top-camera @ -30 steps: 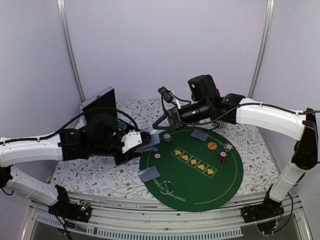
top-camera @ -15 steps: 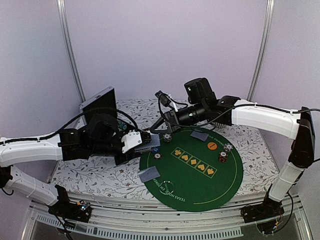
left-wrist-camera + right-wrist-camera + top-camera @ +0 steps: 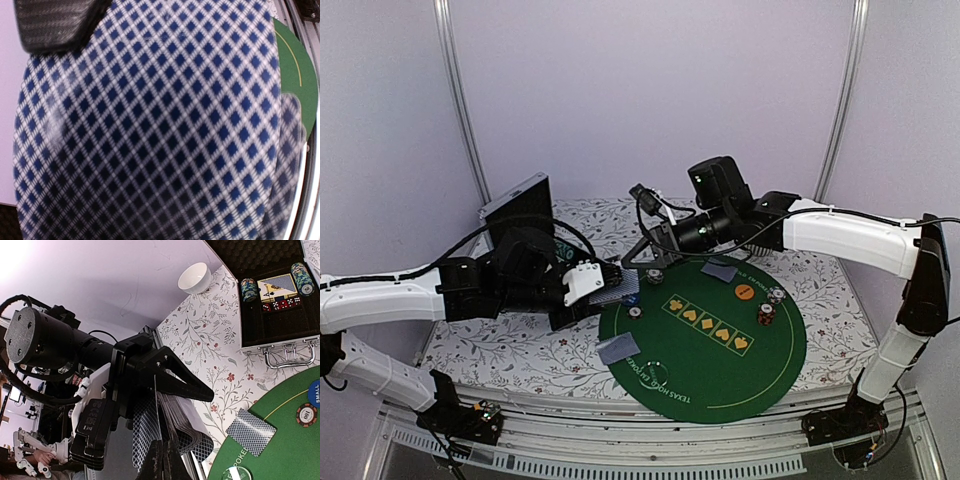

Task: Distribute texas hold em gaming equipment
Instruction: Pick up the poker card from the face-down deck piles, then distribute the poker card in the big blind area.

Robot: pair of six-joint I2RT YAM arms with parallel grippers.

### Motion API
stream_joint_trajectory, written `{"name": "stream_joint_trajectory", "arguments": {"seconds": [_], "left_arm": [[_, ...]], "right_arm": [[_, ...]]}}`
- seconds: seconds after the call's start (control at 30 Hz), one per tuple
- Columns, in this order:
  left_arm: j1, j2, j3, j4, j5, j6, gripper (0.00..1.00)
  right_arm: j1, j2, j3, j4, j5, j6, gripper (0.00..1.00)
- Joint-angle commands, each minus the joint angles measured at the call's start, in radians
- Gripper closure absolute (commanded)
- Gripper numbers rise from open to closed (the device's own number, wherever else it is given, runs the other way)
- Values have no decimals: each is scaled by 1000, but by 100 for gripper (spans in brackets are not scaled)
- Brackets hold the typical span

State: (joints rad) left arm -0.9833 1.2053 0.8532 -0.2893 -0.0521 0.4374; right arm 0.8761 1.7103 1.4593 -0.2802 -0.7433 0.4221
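Note:
My left gripper [image 3: 610, 283] is shut on a fanned deck of grey-blue-backed playing cards [image 3: 192, 432] beside the left rim of the green poker mat [image 3: 720, 370]. One card back [image 3: 160, 130] fills the left wrist view. My right gripper [image 3: 162, 462] is at the deck, its fingers pinched shut on the edge of a single card [image 3: 155, 410] that stands out of it. Two cards [image 3: 618, 348] [image 3: 719, 270] lie on the mat. Chip stacks [image 3: 655, 275] [image 3: 765, 313] and a blue disc [image 3: 631, 297], a white disc [image 3: 635, 311] and an orange disc [image 3: 744, 291] also lie there.
The open aluminium case [image 3: 280, 347] lies on the flowered cloth left of the mat, holding chips, cards and dice. A white bowl [image 3: 195, 277] stands beside it. The case's raised lid [image 3: 518, 208] stands behind my left arm.
My right gripper has moved only slightly at the deck and is still shut on a single card. The left arm has held still with the deck.

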Motion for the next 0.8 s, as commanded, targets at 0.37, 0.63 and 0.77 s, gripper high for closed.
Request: {"name": "stream_joint_trajectory", "arguments": {"seconds": [0.37, 0.63, 0.77], "left_arm": [[8, -10, -3, 28, 14, 0, 58], [8, -10, -2, 28, 17, 1, 58], [8, -10, -1, 27, 17, 1, 58]], "right_arm": [[-96, -202, -21, -20, 74, -43, 98], [-268, -354, -129, -20, 209, -44, 98], [-379, -406, -218, -1, 268, -42, 98]]}}
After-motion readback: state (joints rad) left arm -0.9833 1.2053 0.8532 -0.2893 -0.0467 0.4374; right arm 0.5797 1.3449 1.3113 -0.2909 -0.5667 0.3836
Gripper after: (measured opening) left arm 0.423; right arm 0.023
